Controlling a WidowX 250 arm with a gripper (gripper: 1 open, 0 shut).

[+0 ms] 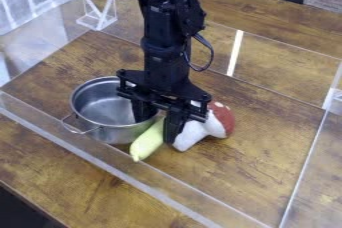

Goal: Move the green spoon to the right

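The green spoon (pixel 147 141) is a slim yellow-green piece lying slantwise on the wooden table, just right of the steel pot (pixel 96 112). Its upper end sits between the fingers of my gripper (pixel 163 118), which points straight down and is shut on it. The lower end rests near the table's front. The black arm hides the spoon's top end.
A white mushroom with a red-brown cap (pixel 210 125) lies against the gripper's right side. Clear acrylic walls (pixel 238 52) ring the work area, with a low front edge (pixel 160 187). Bare wood lies to the right of the mushroom.
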